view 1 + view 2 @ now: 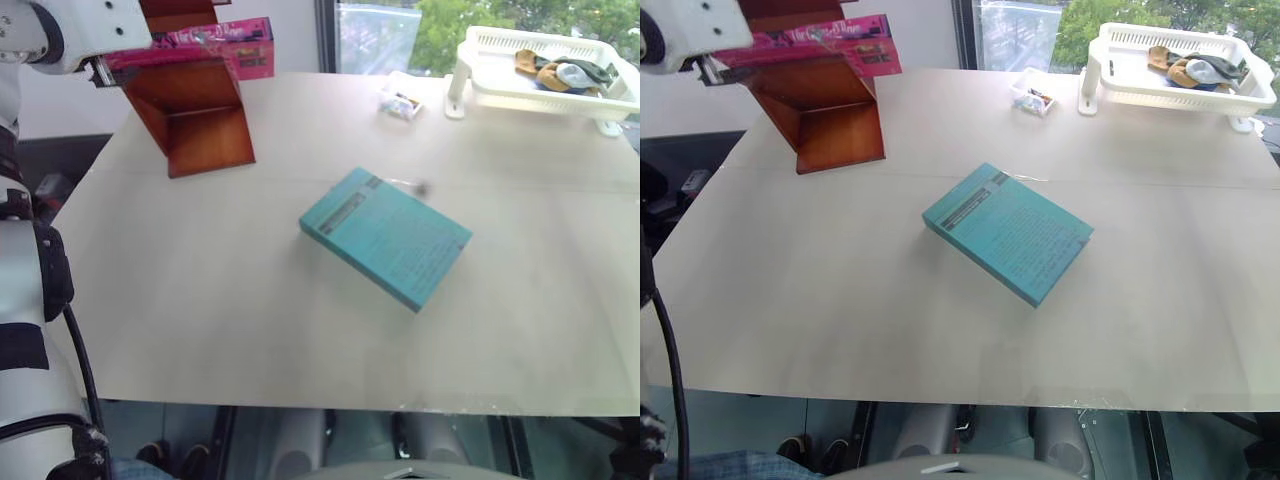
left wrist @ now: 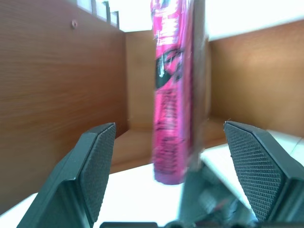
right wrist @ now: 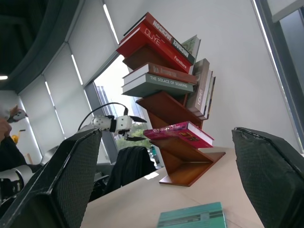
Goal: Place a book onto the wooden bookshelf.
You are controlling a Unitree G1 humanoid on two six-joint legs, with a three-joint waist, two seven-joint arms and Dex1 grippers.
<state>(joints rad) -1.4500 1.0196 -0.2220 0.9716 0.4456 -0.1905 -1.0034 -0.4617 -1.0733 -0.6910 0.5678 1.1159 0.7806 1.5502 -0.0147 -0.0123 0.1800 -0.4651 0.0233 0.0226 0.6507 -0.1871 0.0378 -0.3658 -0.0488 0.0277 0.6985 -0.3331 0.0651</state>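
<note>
The book (image 3: pixel 179 131) is bright pink and lies flat on a low tier of the wooden bookshelf (image 3: pixel 183 166). It sits on the slanted wooden board there, and that board takes its weight, so nothing needs to hold it up. One end of the book pokes out past the side of the shelf. I think that is because it was slid in from that side and not pushed all the way.

The left gripper (image 2: pixel 175 175) is at that poking-out end. Its two black fingers (image 2: pixel 97 164) stand wide apart — one on each side of the book's edge. From the left wrist view there is a clear gap between each pad and the pink cover, so the fingers are spread and grip nothing. Seen from the right wrist view, the left gripper (image 3: pixel 130 128) floats in the air just beside the book. My guess is the book is let go and the job is nearly done.

The right gripper (image 3: pixel 166 183) is well away from the bookshelf. Its fingers are spread wide too, with nothing between them.

A teal book (image 1: pixel 385 237) lies flat on the table (image 1: pixel 200 300), apart from the bookshelf. A white basket tray (image 1: pixel 540 65) stands at the far corner of the table — far across from the bookshelf.
</note>
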